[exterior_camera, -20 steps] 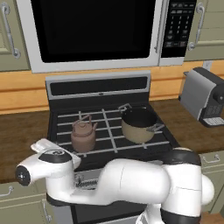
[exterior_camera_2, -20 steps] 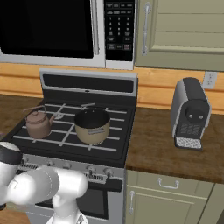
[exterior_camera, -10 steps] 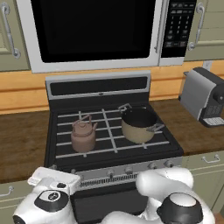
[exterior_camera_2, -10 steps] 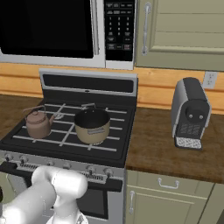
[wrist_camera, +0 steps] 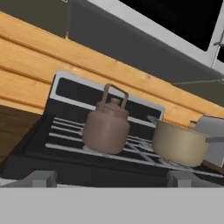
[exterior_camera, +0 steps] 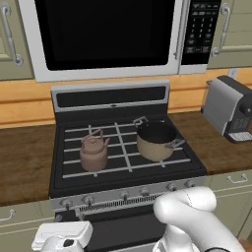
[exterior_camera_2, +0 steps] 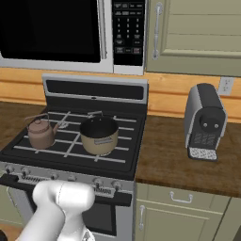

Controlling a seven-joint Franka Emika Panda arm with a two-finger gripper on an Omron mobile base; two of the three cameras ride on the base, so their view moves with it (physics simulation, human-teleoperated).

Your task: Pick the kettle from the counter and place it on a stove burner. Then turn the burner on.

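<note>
the kettle [exterior_camera: 94,153] is a small, squat, dull copper-brown vessel with a thin arched handle, a knobbed lid and a short spout. it stands upright on the pale grate bars of the black stovetop [exterior_camera: 123,177], over the front left stove burner [exterior_camera: 74,165], which is mostly hidden beneath it. in the right base view the kettle [exterior_camera_2: 41,133] sits at the left of the cooking surface, with its spout toward the tan pot [exterior_camera_2: 99,136]. the pot [exterior_camera: 156,140], dark inside and with two side handles, stands just beside the kettle on the neighbouring burner, apart from it and larger than it.

the dark wood-grain counter [exterior_camera: 22,162] runs on both sides of the stove, and a grey coffee machine [exterior_camera_2: 204,122] stands on its right stretch, well apart from the kettle.

in the hand view the kettle [wrist_camera: 106,125] appears upright, left of centre, with the pot [wrist_camera: 180,142] to its right. the gripper [wrist_camera: 112,178] sits low, in front of the stove's front edge, with two grey fingertips [wrist_camera: 39,178] rising at the bottom of that view. the fingers are spread wide and hold nothing. the kettle lies beyond them, above the gap between the tips, with no contact, well apart from both.
</note>
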